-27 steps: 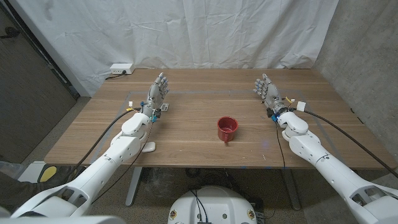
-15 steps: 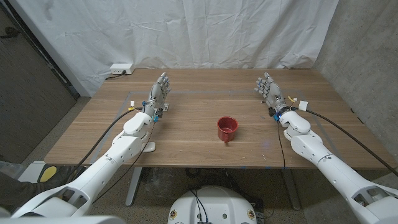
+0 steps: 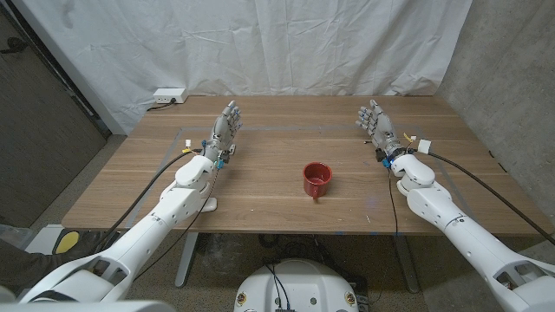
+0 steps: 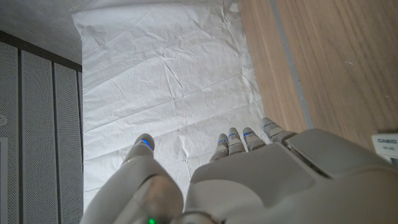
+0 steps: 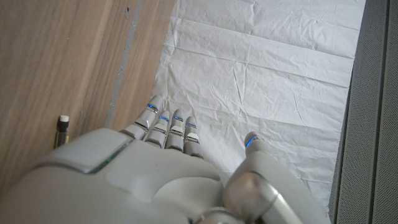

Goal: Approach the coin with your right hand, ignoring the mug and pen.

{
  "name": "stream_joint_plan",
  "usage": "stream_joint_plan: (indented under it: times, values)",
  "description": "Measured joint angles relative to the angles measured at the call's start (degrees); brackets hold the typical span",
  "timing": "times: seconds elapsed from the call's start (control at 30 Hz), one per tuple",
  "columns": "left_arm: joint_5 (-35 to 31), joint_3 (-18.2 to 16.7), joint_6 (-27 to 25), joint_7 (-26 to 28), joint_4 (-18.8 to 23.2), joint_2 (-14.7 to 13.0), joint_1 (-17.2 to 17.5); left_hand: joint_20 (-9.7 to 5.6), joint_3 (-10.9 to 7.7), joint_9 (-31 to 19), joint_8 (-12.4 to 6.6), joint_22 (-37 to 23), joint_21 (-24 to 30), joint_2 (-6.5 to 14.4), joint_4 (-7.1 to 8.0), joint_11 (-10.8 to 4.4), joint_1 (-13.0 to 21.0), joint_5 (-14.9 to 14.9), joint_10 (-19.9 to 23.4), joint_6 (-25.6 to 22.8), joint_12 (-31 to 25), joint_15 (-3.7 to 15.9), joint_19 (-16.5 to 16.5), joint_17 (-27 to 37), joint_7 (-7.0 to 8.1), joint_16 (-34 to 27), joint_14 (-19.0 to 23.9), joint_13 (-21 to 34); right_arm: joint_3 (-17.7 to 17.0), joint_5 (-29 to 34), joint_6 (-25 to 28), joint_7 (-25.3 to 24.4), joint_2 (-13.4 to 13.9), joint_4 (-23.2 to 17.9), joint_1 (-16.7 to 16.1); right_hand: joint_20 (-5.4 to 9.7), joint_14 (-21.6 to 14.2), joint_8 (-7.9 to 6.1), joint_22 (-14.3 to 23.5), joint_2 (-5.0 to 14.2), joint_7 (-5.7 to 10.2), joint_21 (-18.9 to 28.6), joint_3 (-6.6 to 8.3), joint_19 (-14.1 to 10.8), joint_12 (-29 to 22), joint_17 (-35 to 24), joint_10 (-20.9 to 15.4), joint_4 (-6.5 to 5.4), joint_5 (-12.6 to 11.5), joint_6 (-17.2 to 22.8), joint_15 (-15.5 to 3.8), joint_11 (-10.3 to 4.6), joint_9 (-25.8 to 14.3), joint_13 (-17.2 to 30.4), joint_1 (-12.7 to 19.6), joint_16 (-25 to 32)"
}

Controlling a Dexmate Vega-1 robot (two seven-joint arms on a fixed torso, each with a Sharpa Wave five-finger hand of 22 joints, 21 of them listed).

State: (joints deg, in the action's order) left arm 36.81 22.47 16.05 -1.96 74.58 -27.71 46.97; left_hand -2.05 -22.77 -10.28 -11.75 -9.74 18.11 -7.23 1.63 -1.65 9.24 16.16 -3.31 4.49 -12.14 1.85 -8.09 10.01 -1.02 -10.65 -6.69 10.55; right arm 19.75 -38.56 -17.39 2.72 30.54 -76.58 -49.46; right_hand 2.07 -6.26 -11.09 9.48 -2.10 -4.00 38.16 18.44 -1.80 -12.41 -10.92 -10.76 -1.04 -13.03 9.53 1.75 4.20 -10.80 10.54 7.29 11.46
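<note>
Right hand: the right hand [image 3: 375,121] is raised over the far right part of the wooden table [image 3: 277,186], fingers extended and apart, holding nothing. In the right wrist view the right hand [image 5: 155,174] has its fingers [image 5: 163,124] reaching toward the white backdrop sheet [image 5: 261,74].
Left hand: the left hand [image 3: 223,130] is over the far left part of the table, fingers straight and spread, holding nothing.
Coin: cannot be made out in any view; its place cannot be told.
Mug: a red mug [image 3: 316,180] stands upright near the table's middle, between the two arms, well apart from both hands.
Pen: a dark, slim object with a pale tip [image 5: 62,129], possibly the pen, lies on the wood beside the right hand in the right wrist view.
Other: a white power strip [image 3: 169,94] sits at the table's far left corner.
</note>
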Motion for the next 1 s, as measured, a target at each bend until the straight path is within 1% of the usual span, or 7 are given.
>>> stream_joint_plan:
  times: [0.23,0.47,0.53,0.73,0.83,0.97,1.0]
  values:
    - [0.03,0.20,0.01,-0.12,-0.07,0.18,-0.26,0.00,0.00,0.00,0.00,0.00,-0.14,0.30,0.00,-0.30,0.30,0.00,0.30,0.00,0.00,-0.03,0.00,0.00,0.00,0.00,0.02,0.00,-0.45,-0.06,-0.38,0.03,0.81,-1.13,-0.84,-0.22,0.00,0.00,0.00,0.00,0.00,-0.23,0.00,-0.25,-0.45,0.00,-0.31,0.00,0.00,0.00,0.00,-0.31,0.00,0.00,0.00,0.00]
    - [0.02,0.48,-0.08,-0.13,-0.18,0.44,-0.58,0.05,0.00,0.01,0.00,0.00,-0.14,0.53,0.00,-0.09,0.53,0.00,0.52,-0.23,0.00,-0.25,0.05,-0.01,-0.23,-0.17,0.24,0.00,-1.23,-0.04,-0.77,0.03,1.82,-2.26,-1.91,-0.02,0.01,0.00,-0.01,0.00,0.22,-0.45,0.00,-0.63,-0.45,-0.01,-0.56,0.00,0.00,0.21,0.00,-0.06,0.00,-0.01,-0.01,0.00]
    - [-0.03,0.62,-0.18,-0.24,-0.37,0.52,-0.76,0.02,0.00,0.01,0.00,0.01,-0.14,0.77,0.00,-0.31,0.77,0.00,0.92,-0.74,0.00,-0.29,0.46,-0.01,-0.09,-0.39,0.89,0.00,-1.60,-0.06,-0.95,-0.02,2.17,-2.64,-2.43,-0.02,-0.12,0.00,-0.01,0.00,0.21,-0.45,0.15,-0.63,-0.44,0.00,-0.61,0.15,0.00,0.21,0.13,-0.01,0.01,-0.01,-0.01,0.00]
    - [-0.41,1.19,-0.25,-0.65,-1.40,1.09,-1.66,0.11,0.00,0.01,0.00,0.01,-0.14,0.76,0.01,-0.11,0.75,0.00,1.33,-1.14,0.00,-0.27,0.93,-0.01,-0.31,-0.38,1.29,-0.01,-2.35,-0.41,-1.41,-0.19,3.02,-3.62,-3.63,-0.02,-0.62,0.00,-0.01,0.00,0.43,-0.67,0.23,-0.62,-0.44,0.05,-0.82,0.23,0.00,0.42,0.00,-0.21,0.15,-0.01,-0.01,0.00]
    - [-0.69,1.44,-0.38,-0.70,-1.63,1.19,-1.94,-0.20,0.00,0.01,0.00,0.01,-0.26,0.76,0.01,0.11,0.75,0.00,1.55,-1.14,0.00,-0.27,1.24,-0.01,-0.31,-0.38,1.29,-0.01,-2.69,-0.50,-1.55,-0.28,3.43,-4.20,-4.25,-0.03,-0.61,0.00,-0.01,0.00,0.52,-0.67,0.23,-0.62,-0.44,0.27,-0.82,0.23,0.00,0.51,0.00,-0.21,0.15,-0.01,-0.01,0.00]
    - [-0.90,1.63,-0.59,-0.71,-1.71,1.23,-2.18,-0.20,0.20,0.01,0.00,0.01,-0.56,1.06,-0.19,0.30,1.06,0.00,1.74,-1.67,0.00,-0.63,1.24,-0.01,-0.84,-0.38,1.65,-0.01,-3.17,-0.66,-1.83,-0.37,3.91,-4.84,-5.06,-0.02,-0.61,0.00,-0.01,0.00,0.52,-0.84,0.18,-1.24,-0.44,0.27,-0.95,0.28,0.00,0.51,0.00,-0.34,0.14,-0.01,-0.01,0.00]
    - [-0.95,1.66,-0.65,-0.71,-1.71,1.23,-2.23,-0.09,0.24,0.01,0.00,0.01,-0.56,1.06,-0.23,0.30,1.06,0.00,1.73,-1.96,0.00,-0.72,1.36,-0.01,-0.72,-0.38,1.74,-0.01,-3.18,-0.66,-1.83,-0.37,3.91,-4.85,-5.07,-0.02,-0.61,0.00,-0.01,0.00,0.52,-0.89,0.05,-1.24,-0.45,0.27,-1.03,0.41,0.00,0.51,0.00,-0.42,0.15,-0.01,-0.01,0.00]
